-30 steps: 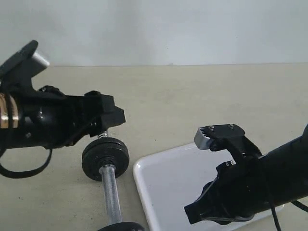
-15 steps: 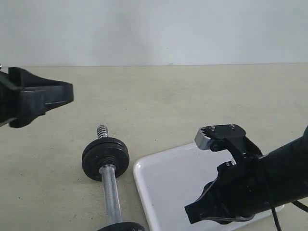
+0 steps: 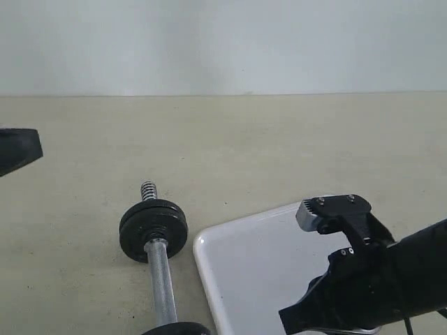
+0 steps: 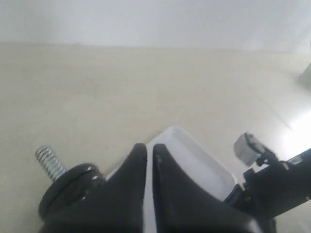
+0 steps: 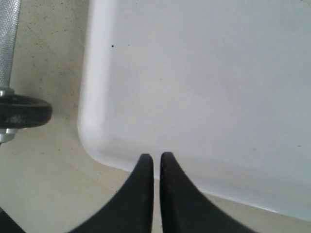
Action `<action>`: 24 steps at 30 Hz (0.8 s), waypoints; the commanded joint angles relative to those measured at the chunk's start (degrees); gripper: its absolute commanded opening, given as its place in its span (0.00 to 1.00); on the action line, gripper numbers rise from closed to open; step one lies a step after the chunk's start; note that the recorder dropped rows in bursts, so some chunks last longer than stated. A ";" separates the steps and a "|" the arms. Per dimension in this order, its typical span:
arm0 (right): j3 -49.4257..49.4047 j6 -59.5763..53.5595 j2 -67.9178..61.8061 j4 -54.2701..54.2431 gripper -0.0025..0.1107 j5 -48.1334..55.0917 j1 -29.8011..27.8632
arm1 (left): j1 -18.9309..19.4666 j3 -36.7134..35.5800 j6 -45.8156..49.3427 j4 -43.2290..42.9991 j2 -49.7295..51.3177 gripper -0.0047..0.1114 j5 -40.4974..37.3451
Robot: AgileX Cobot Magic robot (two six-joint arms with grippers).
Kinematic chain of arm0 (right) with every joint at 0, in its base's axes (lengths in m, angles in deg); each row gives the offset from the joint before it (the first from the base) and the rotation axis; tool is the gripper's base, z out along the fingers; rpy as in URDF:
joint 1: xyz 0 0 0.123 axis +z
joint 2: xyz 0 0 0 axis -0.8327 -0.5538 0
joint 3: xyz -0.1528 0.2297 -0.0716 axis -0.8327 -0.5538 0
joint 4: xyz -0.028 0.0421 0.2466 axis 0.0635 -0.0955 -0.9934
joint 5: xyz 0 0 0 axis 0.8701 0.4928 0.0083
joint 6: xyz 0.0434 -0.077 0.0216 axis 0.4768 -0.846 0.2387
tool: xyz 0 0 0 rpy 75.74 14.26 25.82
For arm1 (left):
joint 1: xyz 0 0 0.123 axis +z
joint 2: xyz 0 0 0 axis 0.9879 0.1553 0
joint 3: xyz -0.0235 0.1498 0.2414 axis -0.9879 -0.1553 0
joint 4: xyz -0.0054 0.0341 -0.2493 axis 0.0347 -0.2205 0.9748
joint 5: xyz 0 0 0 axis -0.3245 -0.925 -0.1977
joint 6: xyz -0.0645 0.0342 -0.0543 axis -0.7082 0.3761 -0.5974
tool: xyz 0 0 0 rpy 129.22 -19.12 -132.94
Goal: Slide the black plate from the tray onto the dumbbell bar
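Observation:
The black plate sits threaded on the dumbbell bar, just below its spiral end. In the left wrist view the same black plate shows beside the spiral end. My left gripper is shut and holds nothing; in the exterior view only its tip shows at the left edge, well away from the plate. The white tray shows no plate on its visible part. My right gripper is shut and holds nothing, hovering over the tray's rim near one corner.
A second black plate sits on the bar's near end, seen edge-on as a disc in the right wrist view beside the knurled bar. The right arm covers the tray's right part. Everything rests on a beige tabletop.
My left gripper has let go at the plate on the bar, drawn back to the left edge and shut. The right arm has shifted slightly right and lower over the tray.

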 commanded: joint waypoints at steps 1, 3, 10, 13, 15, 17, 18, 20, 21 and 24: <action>-0.37 -0.25 0.32 -0.60 0.03 -1.79 -0.03 | -0.01 -5.06 0.47 2.17 -7.03 0.08 8.90; -0.37 -0.25 0.32 -0.90 0.03 -2.74 -0.03 | -0.01 -9.10 0.47 3.30 -11.74 0.08 15.12; -0.37 -0.36 0.32 -1.41 0.03 -2.81 -0.03 | -0.01 -18.89 0.02 3.12 -25.45 0.08 38.70; -0.37 -0.25 0.32 -1.64 0.03 -2.81 -0.03 | -0.01 -20.28 0.02 2.18 -30.39 0.08 43.81; -0.37 -0.25 0.32 -1.64 0.03 -2.61 -0.03 | -0.01 -20.83 0.02 2.18 -33.21 0.08 44.78; -0.37 -0.25 0.32 -1.64 0.03 -2.30 -0.03 | -0.01 -21.40 0.02 2.18 -35.83 0.08 44.83; -0.37 -0.25 0.32 -1.64 0.03 -2.23 -0.03 | -0.01 -21.46 0.02 2.18 -35.83 0.08 44.53; -0.37 -0.36 0.32 -1.64 0.03 -2.24 -0.03 | -0.01 -21.90 -0.54 2.18 -35.83 0.08 45.35; -0.37 -0.36 0.32 -1.64 0.03 -2.07 -0.03 | -0.01 -22.30 -1.55 1.65 -35.83 0.08 46.52; -0.37 -0.36 0.32 -1.64 0.03 -1.98 -0.03 | -0.01 -23.25 -2.17 -2.72 -35.83 0.08 46.95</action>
